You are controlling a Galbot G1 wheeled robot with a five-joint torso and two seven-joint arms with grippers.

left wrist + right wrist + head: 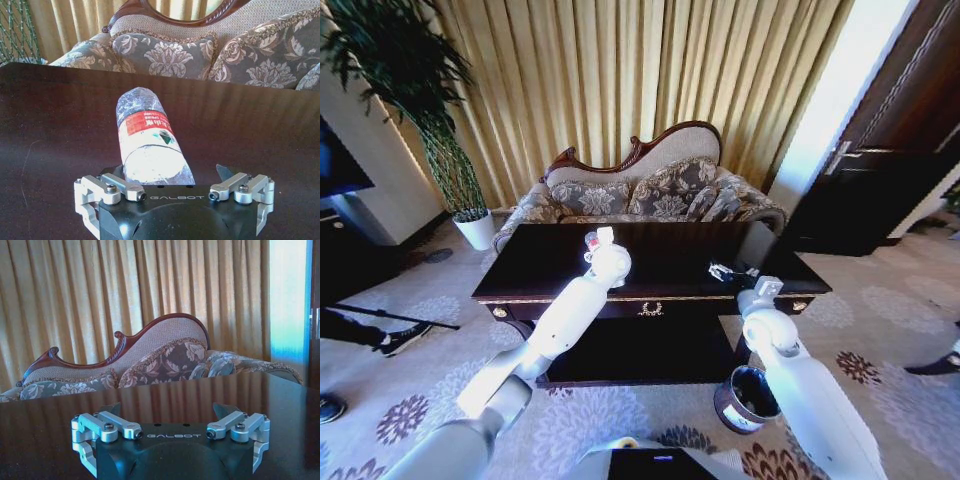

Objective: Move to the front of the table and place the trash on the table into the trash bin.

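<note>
A clear plastic bottle [150, 145] with a red label lies on its side on the dark glossy table [670, 255]. My left gripper [167, 172] is open at the bottle's base, and the bottle's end sits between its spread fingers. In the head view the left gripper [596, 240] reaches over the table's middle, with the bottle [590, 243] at its tip. My right gripper [167, 412] is open and holds nothing; it hovers low over the table's right part [724, 271]. The trash bin [748, 398], small, round and dark, stands on the carpet by the table's front right corner, beside my right arm.
A patterned sofa [650, 195] stands right behind the table, with curtains beyond it. A white plant pot [475, 230] is at the back left. A dark door [890, 170] is at the right. People's shoes [395, 340] show on the carpet at both sides.
</note>
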